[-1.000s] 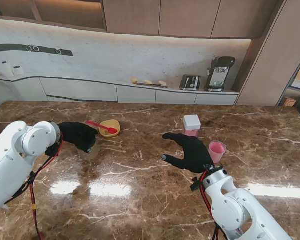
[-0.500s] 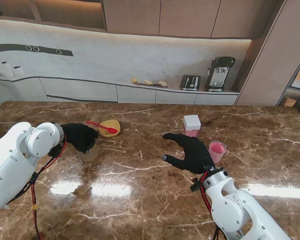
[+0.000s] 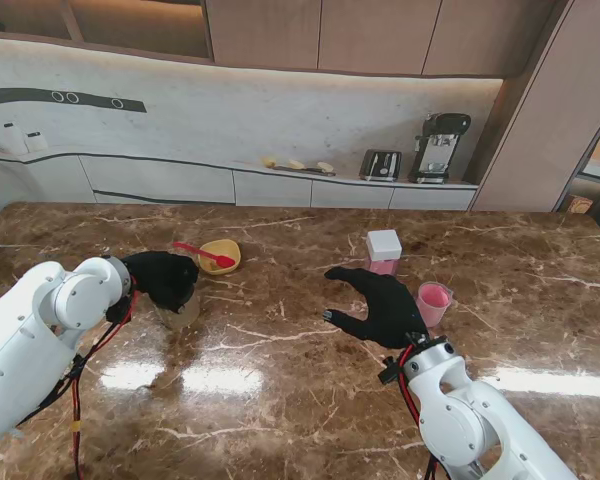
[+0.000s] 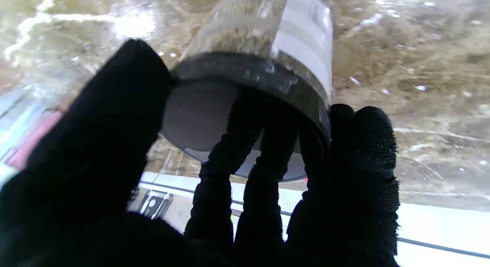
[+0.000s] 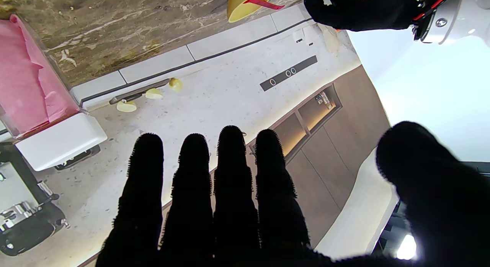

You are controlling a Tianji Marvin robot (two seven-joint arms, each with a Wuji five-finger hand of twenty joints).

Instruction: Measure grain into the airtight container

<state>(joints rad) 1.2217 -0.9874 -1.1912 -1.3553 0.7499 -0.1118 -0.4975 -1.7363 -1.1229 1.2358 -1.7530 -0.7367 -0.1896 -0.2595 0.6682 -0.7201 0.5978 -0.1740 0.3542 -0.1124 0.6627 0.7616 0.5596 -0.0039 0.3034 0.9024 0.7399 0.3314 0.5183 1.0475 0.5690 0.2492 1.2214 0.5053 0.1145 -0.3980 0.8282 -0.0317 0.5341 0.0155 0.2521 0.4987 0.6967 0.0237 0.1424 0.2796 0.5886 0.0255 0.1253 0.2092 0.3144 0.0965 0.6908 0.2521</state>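
Observation:
A clear jar of grain (image 3: 182, 314) with a dark lid (image 4: 214, 113) stands on the marble table, left of centre. My left hand (image 3: 163, 277) is shut on its lid from above, thumb on one side and fingers (image 4: 356, 152) on the other. Just beyond it lies a yellow bowl (image 3: 220, 255) with a red spoon (image 3: 202, 252) across it. A pink container with a white lid (image 3: 383, 250) stands mid-table, and a pink cup (image 3: 433, 302) is to its right, nearer to me. My right hand (image 3: 380, 305) hovers open in front of the container and left of the cup, holding nothing.
The back counter carries a toaster (image 3: 381, 164), a coffee machine (image 3: 439, 146) and a tray of yellow items (image 3: 298, 165). My right wrist view shows the pink container (image 5: 26, 87) close by and the yellow bowl (image 5: 245, 2) farther off.
My left arm has shifted slightly nearer to me and rightward, with the hand staying on the jar's lid and the jar moving a little with it. The right hand has barely moved.

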